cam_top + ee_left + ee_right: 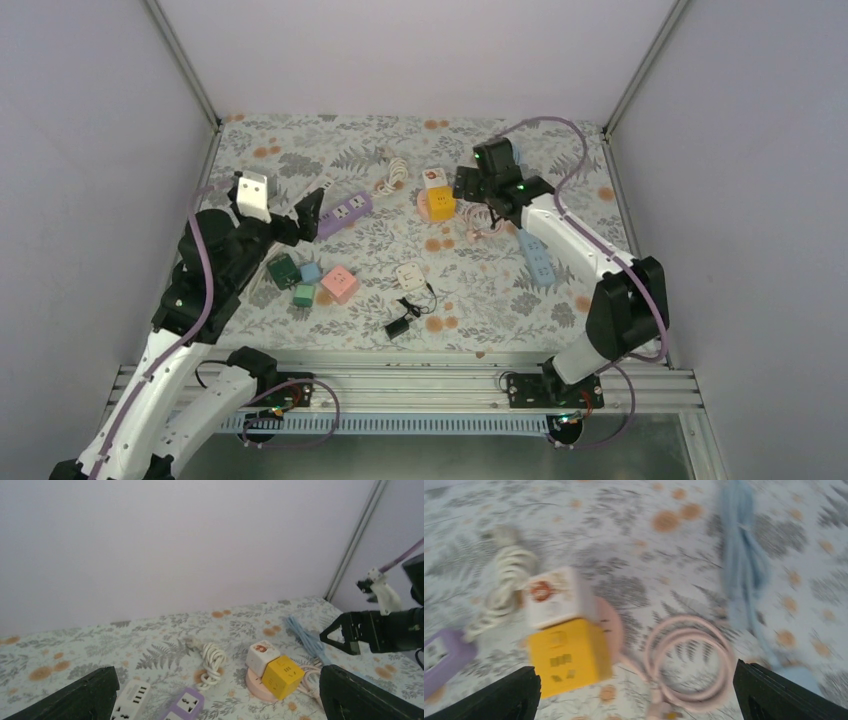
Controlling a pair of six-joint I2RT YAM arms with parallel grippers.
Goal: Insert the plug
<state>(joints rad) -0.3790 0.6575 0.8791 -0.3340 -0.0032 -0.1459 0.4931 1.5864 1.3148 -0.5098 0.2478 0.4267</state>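
A pink coiled cable [686,660] with its plug end [661,710] lies on the floral mat beside a pink round base [611,625]. The base carries a yellow socket cube [566,657] and a white cube [554,597]. My right gripper [636,695] is open and empty, hovering over the coil and yellow cube [441,203]; the view is blurred. In the top view it [468,186] sits just right of the cubes. My left gripper [308,213] is open and empty above the left end of a purple power strip [345,213], also in the left wrist view [184,706].
A white cable bundle [393,178] lies behind the purple strip, with a white strip [131,700] beside it. A blue power strip [537,258] and its cable [739,560] lie to the right. Green, blue and pink cubes [338,284], a white cube [410,275] and a black adapter [398,327] sit nearer.
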